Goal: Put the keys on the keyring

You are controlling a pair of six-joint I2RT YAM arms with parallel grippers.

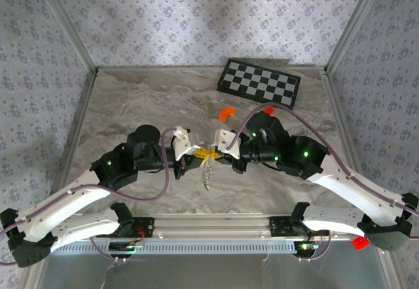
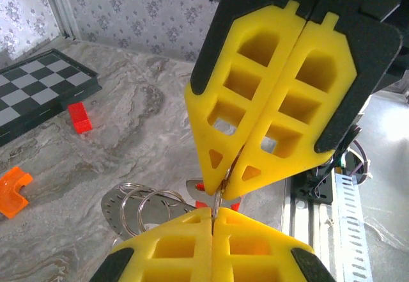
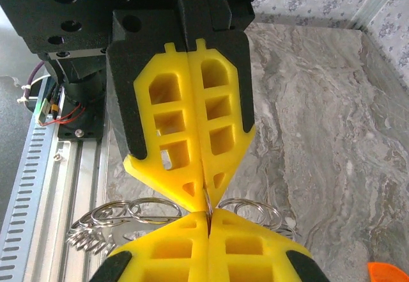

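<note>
My left gripper [image 1: 200, 153] and right gripper [image 1: 218, 151] meet tip to tip above the middle of the table. Both are shut on the same thin silvery ring of the keyring [image 2: 218, 200], which stands edge-on between the yellow fingers [image 3: 207, 200]. More rings [image 3: 150, 209] fan out to either side. The keyring's beaded chain [image 1: 208, 174] hangs down from the pinch. A key with a red head [image 2: 200, 187] lies just under the fingertips, partly hidden by them. In the left wrist view my left gripper [image 2: 213, 215] is at the bottom and the right gripper [image 2: 223, 178] above it.
An orange curved piece [image 1: 226, 113] and a red brick [image 1: 269, 110] lie behind the grippers. The black-and-white checkered board [image 1: 259, 82] lies at the back right. A ribbed metal rail [image 1: 216, 244] runs along the near edge. Patterned walls close off the table.
</note>
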